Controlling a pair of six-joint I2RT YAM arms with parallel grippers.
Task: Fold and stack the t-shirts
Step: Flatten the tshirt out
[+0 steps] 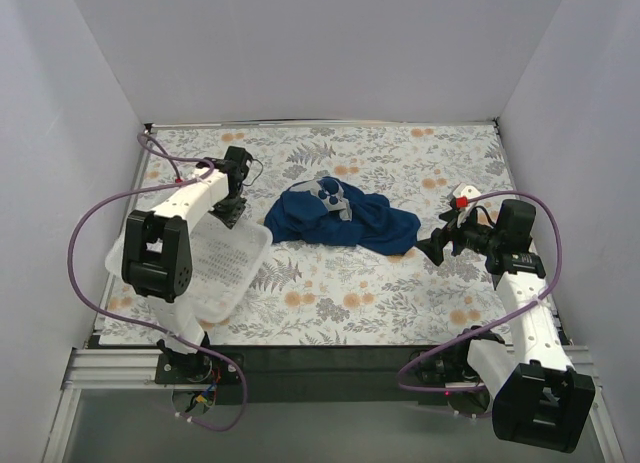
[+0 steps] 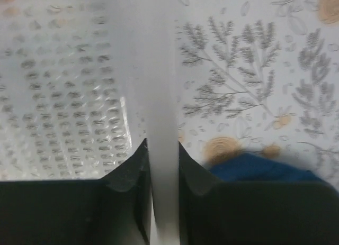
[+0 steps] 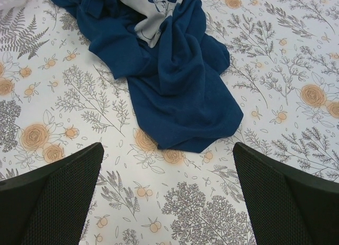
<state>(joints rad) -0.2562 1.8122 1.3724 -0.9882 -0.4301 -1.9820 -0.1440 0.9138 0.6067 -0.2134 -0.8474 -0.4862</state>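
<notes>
A dark navy-blue t-shirt (image 1: 340, 219) lies crumpled at the table's middle, its pale print (image 1: 330, 193) partly showing; it also fills the top of the right wrist view (image 3: 175, 81). My left gripper (image 1: 234, 211) is shut on the rim (image 2: 163, 118) of the white mesh basket (image 1: 222, 268), to the left of the shirt. A blue edge of the shirt (image 2: 259, 168) shows in the left wrist view. My right gripper (image 1: 437, 245) is open and empty, well above the table just right of the shirt, its fingers (image 3: 53, 197) wide apart.
The table wears a floral cloth (image 1: 330, 293). White walls close in the back and both sides. The basket stands at the left, near the front edge. A purple cable (image 1: 85, 233) loops off the left arm.
</notes>
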